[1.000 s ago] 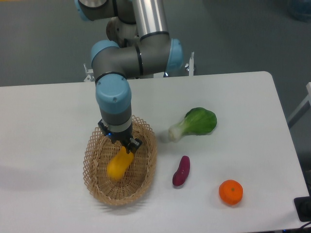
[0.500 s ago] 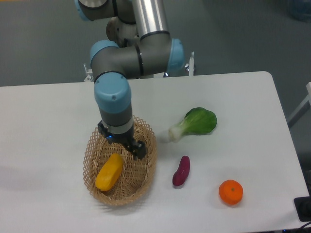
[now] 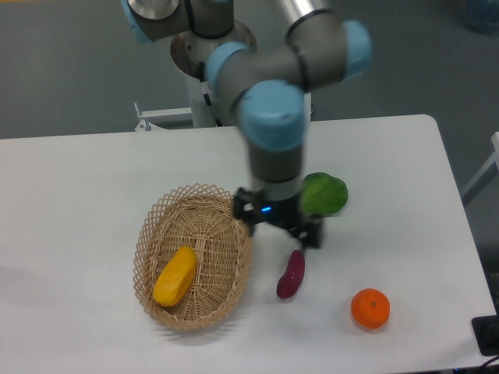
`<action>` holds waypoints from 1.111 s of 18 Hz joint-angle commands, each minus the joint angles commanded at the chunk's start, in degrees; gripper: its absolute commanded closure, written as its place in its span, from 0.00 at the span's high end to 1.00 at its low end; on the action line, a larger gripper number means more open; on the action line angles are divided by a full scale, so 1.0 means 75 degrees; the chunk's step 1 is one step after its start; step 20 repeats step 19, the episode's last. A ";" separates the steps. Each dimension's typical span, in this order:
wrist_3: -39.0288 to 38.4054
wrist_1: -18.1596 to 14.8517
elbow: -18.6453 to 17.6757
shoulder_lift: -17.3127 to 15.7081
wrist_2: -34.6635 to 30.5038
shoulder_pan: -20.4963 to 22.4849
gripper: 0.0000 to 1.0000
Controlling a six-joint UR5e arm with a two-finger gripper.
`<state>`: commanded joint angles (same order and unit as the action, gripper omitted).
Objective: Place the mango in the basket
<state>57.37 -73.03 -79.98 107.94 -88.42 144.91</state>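
A yellow-orange mango (image 3: 175, 276) lies on its side inside the oval wicker basket (image 3: 231, 274) on the white tabletop (image 3: 78, 195), so the placing looks done. The claw (image 3: 277, 227) hangs empty just right of the basket, fingers apart, above a purple piece (image 3: 291, 274). The mango looks smooth, firm and fairly light (best gripped across its narrow middle).

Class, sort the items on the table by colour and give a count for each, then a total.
Yellow-orange: 1, oval mango
Tan: 1, woven wicker basket
Green: 1, leafy vegetable
Purple: 1, elongated piece
Orange: 1, round tangerine
Total: 5
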 joint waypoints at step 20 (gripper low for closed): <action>0.2311 -0.0775 -0.0129 -0.0516 -0.0035 0.1327 1.00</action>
